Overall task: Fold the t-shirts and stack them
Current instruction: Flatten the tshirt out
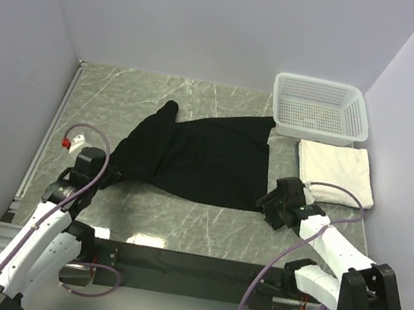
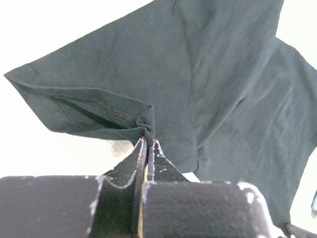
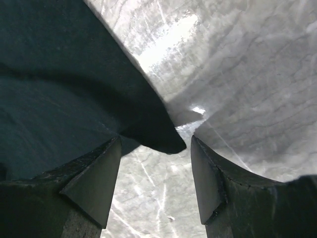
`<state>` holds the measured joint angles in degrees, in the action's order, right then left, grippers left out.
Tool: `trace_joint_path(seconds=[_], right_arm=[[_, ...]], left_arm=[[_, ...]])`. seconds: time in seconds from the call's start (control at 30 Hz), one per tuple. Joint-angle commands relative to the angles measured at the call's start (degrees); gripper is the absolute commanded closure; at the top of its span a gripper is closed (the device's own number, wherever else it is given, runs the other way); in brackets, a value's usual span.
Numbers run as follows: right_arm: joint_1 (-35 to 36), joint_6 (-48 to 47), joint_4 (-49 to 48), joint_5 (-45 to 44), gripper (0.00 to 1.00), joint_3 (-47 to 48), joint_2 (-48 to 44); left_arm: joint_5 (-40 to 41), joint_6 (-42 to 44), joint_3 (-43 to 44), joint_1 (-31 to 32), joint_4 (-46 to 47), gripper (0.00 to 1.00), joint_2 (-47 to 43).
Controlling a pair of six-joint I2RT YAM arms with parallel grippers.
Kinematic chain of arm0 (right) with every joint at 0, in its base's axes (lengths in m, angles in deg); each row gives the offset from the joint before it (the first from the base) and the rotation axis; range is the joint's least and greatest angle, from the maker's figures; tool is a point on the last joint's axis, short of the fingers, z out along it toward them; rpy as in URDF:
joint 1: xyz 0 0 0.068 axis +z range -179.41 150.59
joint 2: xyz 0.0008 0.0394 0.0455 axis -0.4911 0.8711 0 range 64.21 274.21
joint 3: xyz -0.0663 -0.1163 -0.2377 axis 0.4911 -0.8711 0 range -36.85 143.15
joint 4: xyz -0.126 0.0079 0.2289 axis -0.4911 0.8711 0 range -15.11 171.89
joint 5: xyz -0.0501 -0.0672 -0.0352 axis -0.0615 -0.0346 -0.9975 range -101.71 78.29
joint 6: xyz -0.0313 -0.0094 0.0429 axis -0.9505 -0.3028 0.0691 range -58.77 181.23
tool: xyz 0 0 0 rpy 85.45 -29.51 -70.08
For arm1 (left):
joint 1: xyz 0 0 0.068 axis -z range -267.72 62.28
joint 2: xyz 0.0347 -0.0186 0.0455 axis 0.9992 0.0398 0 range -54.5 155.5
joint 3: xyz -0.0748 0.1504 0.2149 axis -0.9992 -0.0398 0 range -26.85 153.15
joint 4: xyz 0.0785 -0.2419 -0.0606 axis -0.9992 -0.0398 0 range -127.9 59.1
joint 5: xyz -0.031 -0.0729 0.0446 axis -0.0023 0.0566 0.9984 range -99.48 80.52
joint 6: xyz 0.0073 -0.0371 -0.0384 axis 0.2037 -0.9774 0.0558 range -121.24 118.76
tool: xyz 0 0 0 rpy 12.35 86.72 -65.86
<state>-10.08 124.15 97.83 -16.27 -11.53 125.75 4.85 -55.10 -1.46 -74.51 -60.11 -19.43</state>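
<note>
Left wrist view: left tool (image 2: 147, 141) clamped tight on black t-shirt (image 2: 213, 74) edge; right wrist view: right tool (image 3: 156, 145) spread wide, empty, shirt corner lying between its jaws. Best seat that corner deep before closing.

The marble table (image 1: 180, 216) bears black tee (image 1: 198, 157), cream tee (image 1: 336, 171), mesh basket (image 1: 314, 129).

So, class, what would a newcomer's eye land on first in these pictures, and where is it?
The black t-shirt sprawls across the middle of the marble table, its left edge pinched in the shut left claw, while the right claw stands open at its near right corner. To the right, a folded cream-white t-shirt lies in front of a white mesh basket.
</note>
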Motion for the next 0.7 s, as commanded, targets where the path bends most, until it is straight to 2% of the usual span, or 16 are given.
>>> trace_joint_path(seconds=[0.0,0.2,0.47,0.6,0.63,0.67], right_arm=[[-0.26,3.35,-3.95,0.34,0.35,-1.85,2.00],[-0.26,3.88,-6.76,1.04,0.37,-1.85,3.68],[-0.17,2.22,-7.03,1.22,0.50,-0.62,5.08],[-0.26,0.72,-6.24,0.69,0.63,0.16,3.94],[-0.26,0.28,-5.63,0.52,0.73,0.95,3.68],[-0.26,-0.85,-5.36,-0.18,0.78,1.48,3.33]], left_arm=[[4.92,2.27,5.63,0.23,-2.77,0.99,-1.32],[7.64,3.85,9.06,0.41,-4.89,0.99,-1.93],[7.03,4.29,8.71,0.41,-4.45,0.99,-2.02],[7.12,4.56,8.54,0.41,-3.92,0.99,-1.67],[7.12,4.65,8.54,0.32,-3.84,0.99,-1.58],[7.29,4.91,8.54,0.41,-3.75,0.99,-1.50]])
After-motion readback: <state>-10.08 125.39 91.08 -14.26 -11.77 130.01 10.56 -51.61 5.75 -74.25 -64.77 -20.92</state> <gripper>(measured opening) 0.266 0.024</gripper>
